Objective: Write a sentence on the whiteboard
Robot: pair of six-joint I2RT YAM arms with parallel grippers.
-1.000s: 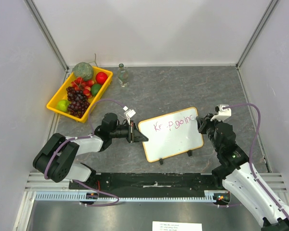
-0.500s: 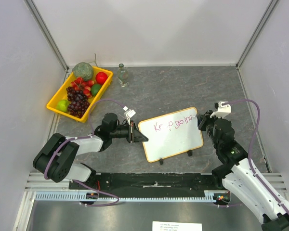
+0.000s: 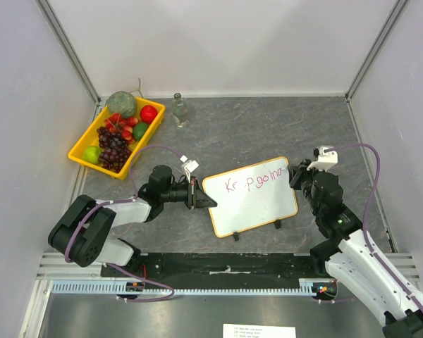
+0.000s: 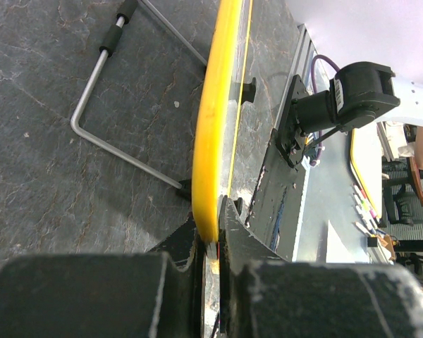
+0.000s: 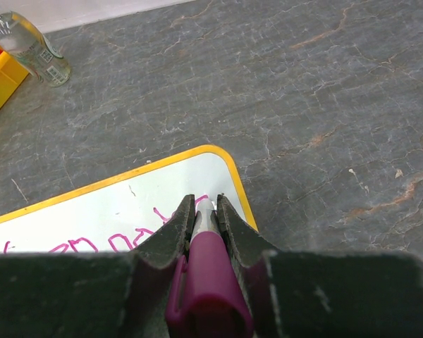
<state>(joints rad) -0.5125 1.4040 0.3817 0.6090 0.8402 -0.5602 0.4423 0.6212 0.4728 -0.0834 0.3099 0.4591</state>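
The whiteboard (image 3: 257, 204), white with a thin yellow frame, lies tilted at mid-table with pink writing (image 3: 254, 182) along its far edge. My left gripper (image 3: 201, 197) is shut on the board's left edge. In the left wrist view the yellow rim (image 4: 210, 127) runs straight into the left gripper (image 4: 210, 236). My right gripper (image 3: 296, 176) is shut on a magenta marker (image 5: 208, 282). The marker's tip rests on the board (image 5: 113, 211) near its far right corner, between the right gripper's (image 5: 205, 204) fingers.
A yellow fruit tray (image 3: 81, 151) with grapes and other fruit stands at the far left. A small clear bottle (image 3: 180, 110) stands beside it. A bent metal wire stand (image 4: 120, 105) props up the board from behind. Enclosure walls close in three sides.
The right gripper with the marker has shifted slightly at the board's far right corner and the last pink letter has gained a stroke. The left arm has not moved.
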